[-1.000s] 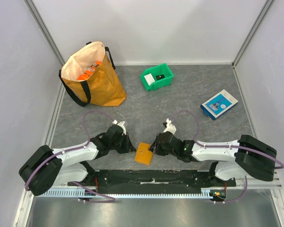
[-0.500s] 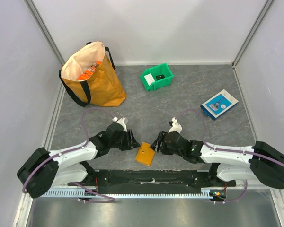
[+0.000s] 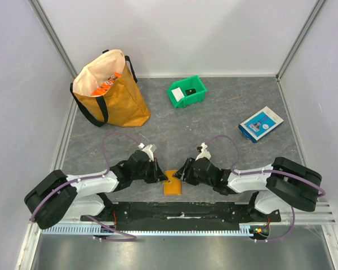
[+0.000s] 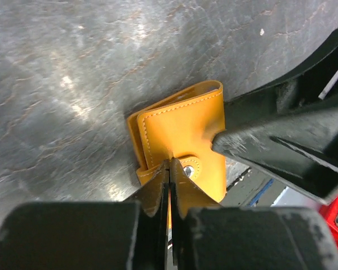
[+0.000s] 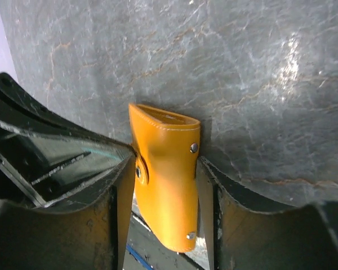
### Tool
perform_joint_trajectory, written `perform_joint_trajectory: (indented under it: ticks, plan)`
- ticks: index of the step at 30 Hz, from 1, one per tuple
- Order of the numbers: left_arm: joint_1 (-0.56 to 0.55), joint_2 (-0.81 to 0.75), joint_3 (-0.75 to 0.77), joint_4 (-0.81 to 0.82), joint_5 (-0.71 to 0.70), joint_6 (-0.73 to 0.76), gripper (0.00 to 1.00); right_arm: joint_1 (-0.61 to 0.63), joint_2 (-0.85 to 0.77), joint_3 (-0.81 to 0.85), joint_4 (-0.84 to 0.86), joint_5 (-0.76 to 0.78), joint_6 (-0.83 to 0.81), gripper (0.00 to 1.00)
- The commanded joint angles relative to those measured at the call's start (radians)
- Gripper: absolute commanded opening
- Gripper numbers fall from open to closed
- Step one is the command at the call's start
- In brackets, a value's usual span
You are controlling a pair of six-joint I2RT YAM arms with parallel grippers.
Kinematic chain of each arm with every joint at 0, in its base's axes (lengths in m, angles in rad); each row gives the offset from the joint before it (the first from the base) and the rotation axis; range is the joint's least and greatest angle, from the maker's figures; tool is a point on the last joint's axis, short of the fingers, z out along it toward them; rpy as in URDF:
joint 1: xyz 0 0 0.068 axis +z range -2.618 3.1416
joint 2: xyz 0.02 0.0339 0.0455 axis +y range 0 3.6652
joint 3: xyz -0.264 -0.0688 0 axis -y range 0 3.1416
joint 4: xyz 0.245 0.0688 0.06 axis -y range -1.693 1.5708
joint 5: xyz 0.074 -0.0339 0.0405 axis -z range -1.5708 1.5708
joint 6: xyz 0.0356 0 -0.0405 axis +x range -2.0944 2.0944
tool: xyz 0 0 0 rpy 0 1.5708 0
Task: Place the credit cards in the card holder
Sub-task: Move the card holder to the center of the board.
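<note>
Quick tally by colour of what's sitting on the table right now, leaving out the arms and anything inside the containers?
Orange: 2 (orange-yellow fabric tote bag, small flat orange folding wallet)
Green: 1 (green plastic bin)
Blue-and-white: 1 (blue-and-white flat box)
Total: 4

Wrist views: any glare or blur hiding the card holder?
Left wrist: glare patches on the table, card holder sharp, left tool blurred up close. Right wrist: glare upper right, card holder sharp, right tool soft-edged. Top external: even light, nothing blurred.
</note>
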Motion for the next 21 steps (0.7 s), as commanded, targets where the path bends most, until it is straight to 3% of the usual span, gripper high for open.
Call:
perform_joint_trajectory:
  ticks: [1,4,8,11,15,18,21]
  plan:
    - [-0.049,0.087,-0.006,0.105,0.036,-0.034,0.02,0.011,0.063,0.004,0.071,-0.059,-0.005,0.46]
    - [-0.053,0.124,0.016,0.115,0.033,-0.029,0.02,0.011,0.041,0.039,0.055,-0.053,-0.05,0.36]
    - [-0.055,0.133,0.034,0.114,0.032,-0.025,0.02,0.011,0.009,0.091,-0.021,-0.021,-0.114,0.16]
    - [-0.055,0.106,0.045,0.073,0.004,-0.023,0.09,0.008,-0.016,0.175,-0.219,0.082,-0.239,0.0]
    - [-0.055,0.019,0.063,-0.059,-0.083,-0.005,0.41,-0.059,-0.039,0.257,-0.369,0.076,-0.522,0.0]
    - [-0.055,-0.069,0.08,-0.159,-0.155,0.018,0.51,-0.161,-0.016,0.3,-0.441,-0.02,-0.756,0.0]
    - [-0.055,-0.153,0.086,-0.26,-0.197,0.027,0.55,-0.23,0.07,0.359,-0.49,-0.166,-1.014,0.0]
